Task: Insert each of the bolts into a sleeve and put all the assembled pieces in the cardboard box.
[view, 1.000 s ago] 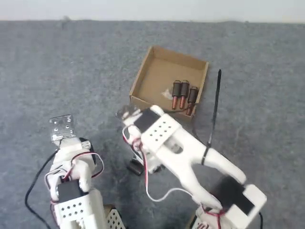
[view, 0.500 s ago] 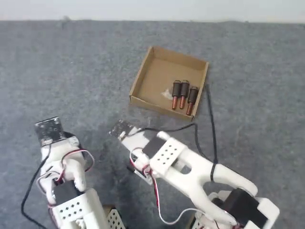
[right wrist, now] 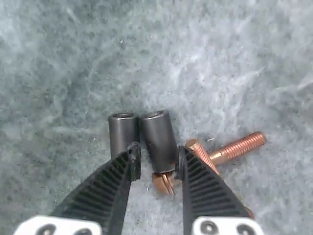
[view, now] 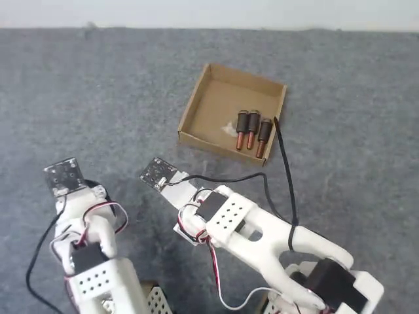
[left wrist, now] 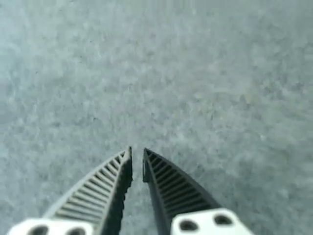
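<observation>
— Copper bolts [right wrist: 239, 146], where are they?
— On the table's grey carpet [right wrist: 58, 58], just beside two dark sleeves [right wrist: 122, 132] lying side by side. My right claw [right wrist: 156, 159] is spread, one sleeve between its fingers.
— And your left claw [left wrist: 137, 154]?
— Pressed nearly together above the carpet.
— The cardboard box [view: 194, 104]?
— Toward the table's far edge. Three assembled pieces [view: 252, 134] lie by its near right corner.

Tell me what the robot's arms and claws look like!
The left arm and right arm are chunky white plastic with rows of little holes and red, white and black wires. A long black cable trails from the right arm. The left gripper and right gripper are black and pointed, ribbed inside.
</observation>
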Robot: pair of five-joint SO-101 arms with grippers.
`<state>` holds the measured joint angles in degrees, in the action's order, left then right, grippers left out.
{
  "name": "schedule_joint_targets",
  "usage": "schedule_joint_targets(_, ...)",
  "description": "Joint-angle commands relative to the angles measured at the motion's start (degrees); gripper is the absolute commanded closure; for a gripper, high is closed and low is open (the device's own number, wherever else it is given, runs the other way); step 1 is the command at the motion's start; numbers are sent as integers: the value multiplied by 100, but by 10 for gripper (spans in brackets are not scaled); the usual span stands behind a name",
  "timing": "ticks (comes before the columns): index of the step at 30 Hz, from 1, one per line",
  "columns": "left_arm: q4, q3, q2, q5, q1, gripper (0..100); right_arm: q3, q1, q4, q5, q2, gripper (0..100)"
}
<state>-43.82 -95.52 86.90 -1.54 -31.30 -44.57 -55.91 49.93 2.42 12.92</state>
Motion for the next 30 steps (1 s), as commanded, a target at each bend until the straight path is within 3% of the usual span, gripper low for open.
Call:
schedule_joint_targets(1,571,716,-1459,-35,18,937,35,-22,-75,88,259,892)
schedule_joint_targets(7,756,1763,-3622,-35,-9,920,35,110,-75,167,259,892)
schedule_joint_targets(13,730,2686,-5108,-70,-387,923,35,295,-75,1090,259,892)
schedule_joint_targets(23,396,3292,-5890,-70,-387,921,-457,382,-945,2004,259,892)
schedule_joint_targets(30,-62,3873,-6585,-44,-387,920,-492,382,-1015,2031,251,892)
